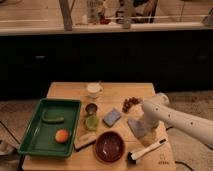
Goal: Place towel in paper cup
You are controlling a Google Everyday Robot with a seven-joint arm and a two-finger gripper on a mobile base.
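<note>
The towel (134, 125), a flat grey-blue cloth, lies on the wooden table right of centre. My gripper (144, 135) points down over the towel's right part, at the end of the white arm that reaches in from the right. It is open and covers part of the cloth. Whether it touches the cloth I cannot tell. The paper cup (93, 89), small and white, stands upright near the table's far edge, well to the left of and behind the gripper.
A green tray (36, 131) with an orange fruit and a green vegetable fills the left side. Between tray and towel are a dark metal cup (91, 108), a green cup (91, 122), a blue-grey pad (112, 117) and a brown bowl (109, 146). A brush (146, 150) lies front right, dark grapes (131, 103) behind.
</note>
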